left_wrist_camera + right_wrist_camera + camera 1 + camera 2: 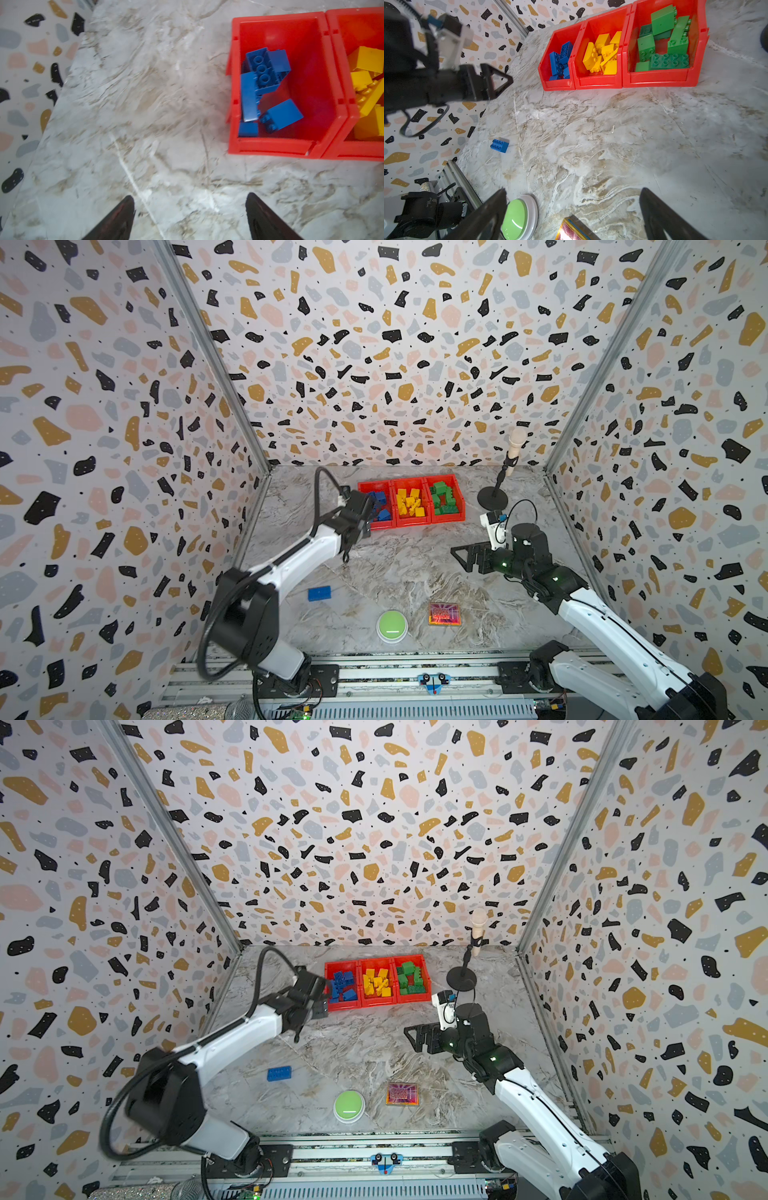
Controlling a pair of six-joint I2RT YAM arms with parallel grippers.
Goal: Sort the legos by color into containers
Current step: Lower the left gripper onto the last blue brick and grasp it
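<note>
Three red containers [412,524] [377,1003] stand joined in a row at the back of the table. Sorted legos fill them: blue legos [264,72] in the left one, yellow legos [602,54] in the middle, green legos [662,41] in the right. One oblong blue lego [319,593] [279,1073] [499,145] lies alone on the table near the left wall. My left gripper [366,512] [190,198] hangs open and empty by the blue container's left front corner. My right gripper [463,559] [573,190] is open and empty over the middle right of the table.
A round green button [392,626] and a shiny pink-orange card [444,614] lie near the front edge. A microphone on a black stand [493,497] stands right of the containers. Patterned walls close off the left, right and back. A metal rail [374,676] runs along the front.
</note>
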